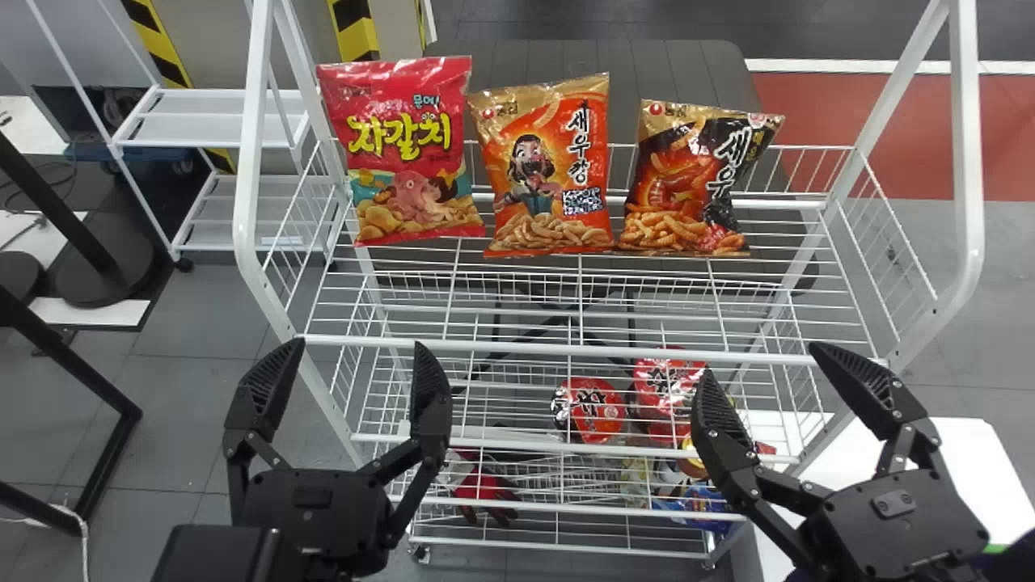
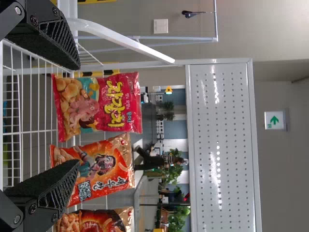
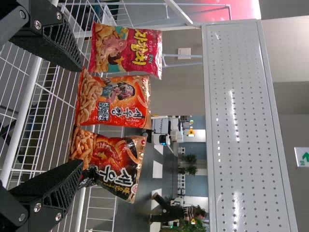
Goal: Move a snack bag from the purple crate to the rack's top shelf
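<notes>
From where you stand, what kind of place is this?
Maybe a robot lab with a pretend shop: snack bags on a white wire rack, and black-and-yellow striped tape behind.

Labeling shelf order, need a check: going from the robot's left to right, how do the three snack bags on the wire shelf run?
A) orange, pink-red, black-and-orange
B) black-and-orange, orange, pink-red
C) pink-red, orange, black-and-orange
C: the pink-red bag is leftmost, the orange bag next, the black-and-orange bag rightmost.

A red bag [image 1: 416, 153], orange bag [image 1: 546, 166] and black bag [image 1: 687, 182] stand puffed along the white top shelf [image 1: 525, 347], the black one tilted.
</notes>
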Motion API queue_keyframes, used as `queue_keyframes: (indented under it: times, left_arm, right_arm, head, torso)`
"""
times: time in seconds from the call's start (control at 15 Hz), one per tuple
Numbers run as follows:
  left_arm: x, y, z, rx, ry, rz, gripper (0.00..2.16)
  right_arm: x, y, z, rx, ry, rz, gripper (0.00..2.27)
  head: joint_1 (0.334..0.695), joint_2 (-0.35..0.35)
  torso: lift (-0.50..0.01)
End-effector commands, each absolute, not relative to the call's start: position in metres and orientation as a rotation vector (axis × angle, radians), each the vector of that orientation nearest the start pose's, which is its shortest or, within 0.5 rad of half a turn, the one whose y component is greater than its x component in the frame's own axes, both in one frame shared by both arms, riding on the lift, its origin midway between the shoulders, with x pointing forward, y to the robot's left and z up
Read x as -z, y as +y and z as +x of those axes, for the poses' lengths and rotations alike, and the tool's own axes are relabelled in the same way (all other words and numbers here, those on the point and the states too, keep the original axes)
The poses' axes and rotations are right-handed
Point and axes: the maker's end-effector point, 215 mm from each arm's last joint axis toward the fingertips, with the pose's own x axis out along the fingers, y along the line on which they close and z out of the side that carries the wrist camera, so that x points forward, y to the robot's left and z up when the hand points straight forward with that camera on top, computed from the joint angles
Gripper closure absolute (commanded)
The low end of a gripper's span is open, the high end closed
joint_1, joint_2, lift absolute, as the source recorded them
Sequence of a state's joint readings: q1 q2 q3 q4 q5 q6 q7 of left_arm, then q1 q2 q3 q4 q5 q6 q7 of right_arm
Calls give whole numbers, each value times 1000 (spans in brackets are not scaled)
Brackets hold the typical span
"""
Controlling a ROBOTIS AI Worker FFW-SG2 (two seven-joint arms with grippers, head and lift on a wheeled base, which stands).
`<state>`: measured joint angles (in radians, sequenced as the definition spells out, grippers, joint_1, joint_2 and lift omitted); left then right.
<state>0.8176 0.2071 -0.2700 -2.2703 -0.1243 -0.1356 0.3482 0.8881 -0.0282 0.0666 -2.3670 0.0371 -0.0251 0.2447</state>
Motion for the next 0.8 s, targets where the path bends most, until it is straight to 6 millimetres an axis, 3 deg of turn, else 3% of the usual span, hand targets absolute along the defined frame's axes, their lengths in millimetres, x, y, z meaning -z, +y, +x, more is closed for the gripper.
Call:
queue_keyframes:
  times: [0.0,0.73]
  left_arm:
    - [302,163,339,2,-21,61,140]
    - [298,162,337,0,-26,60,140]
  right_arm:
    - [305,-144,333,-312,67,1,161]
    - [305,-143,332,-318,68,0,161]
  head:
    - [695,34]
    - [695,31]
  torso:
    - [0]
    - [0]
